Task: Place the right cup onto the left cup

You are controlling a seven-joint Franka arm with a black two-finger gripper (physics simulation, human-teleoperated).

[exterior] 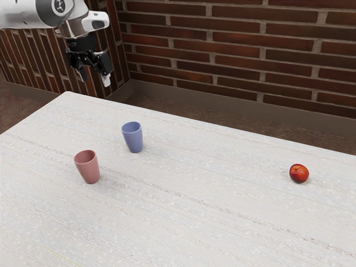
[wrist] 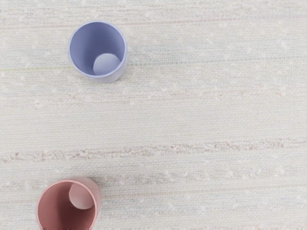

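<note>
My gripper (exterior: 94, 79) hangs high over the table's far left corner in the exterior view, open, its two fingers apart with nothing between them. Below it and toward the exterior view's right, a blue cup (exterior: 133, 137) stands upright on the table. The pink cup (exterior: 88, 167) also stands upright, nearer that camera. A stretch of bare table separates the cups. From above, in the wrist view, the blue cup (wrist: 98, 51) and the pink cup (wrist: 69, 204) show their hollow insides; the pink one is cut off by the picture's edge.
A red, round fruit (exterior: 298, 173) lies on the white table (exterior: 194, 217), far off toward the exterior view's right. Brick walls (exterior: 239, 53) rise behind the table.
</note>
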